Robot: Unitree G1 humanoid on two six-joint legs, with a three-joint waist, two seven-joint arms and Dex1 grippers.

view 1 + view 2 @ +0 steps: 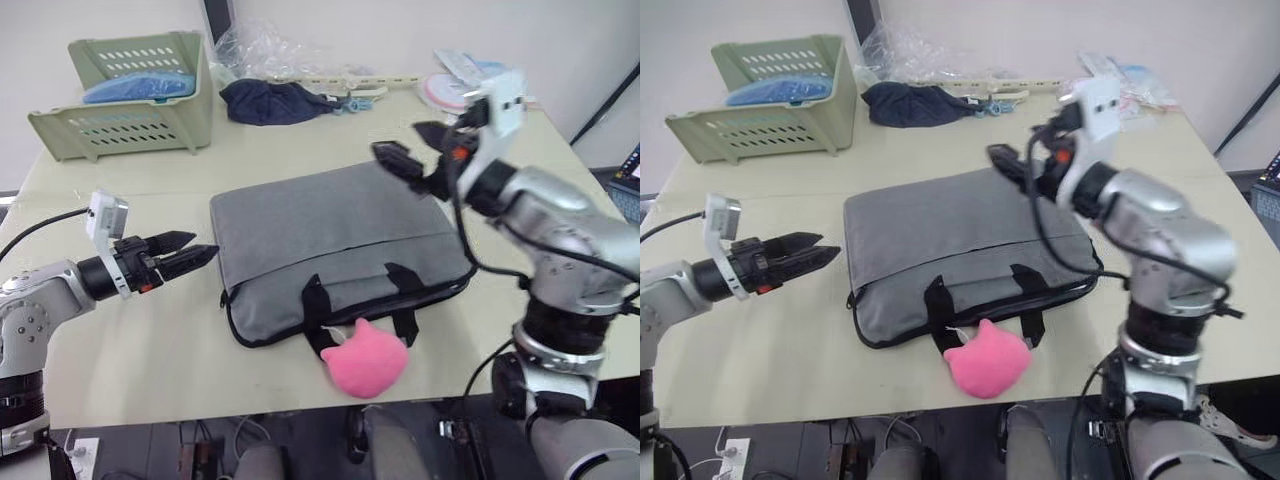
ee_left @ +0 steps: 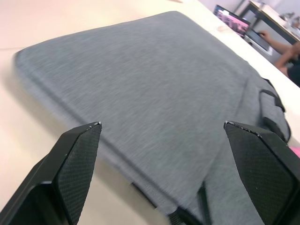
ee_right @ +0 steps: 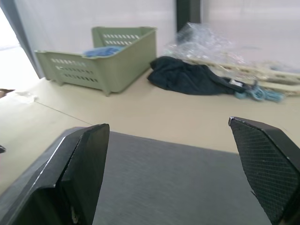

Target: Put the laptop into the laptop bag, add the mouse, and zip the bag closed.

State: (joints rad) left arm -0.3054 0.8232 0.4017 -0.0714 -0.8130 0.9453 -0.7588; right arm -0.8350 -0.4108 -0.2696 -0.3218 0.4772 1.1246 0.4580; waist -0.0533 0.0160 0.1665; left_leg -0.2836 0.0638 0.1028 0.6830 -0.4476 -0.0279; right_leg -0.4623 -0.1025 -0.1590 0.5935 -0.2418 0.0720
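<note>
Grey laptop bag (image 1: 335,250) lies flat at centre frame on the desk (image 1: 150,340), pink plush (image 1: 365,362) touching its handles. Left claw (image 1: 190,255), fingers apart, hovers just beside its left edge; right claw (image 1: 415,150), spread wide, hangs over its upper-right corner.

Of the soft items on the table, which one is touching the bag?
The pink plush toy, lying against the grey laptop bag between its black handles. The dark blue cloth lies apart, at the table's far edge.
</note>
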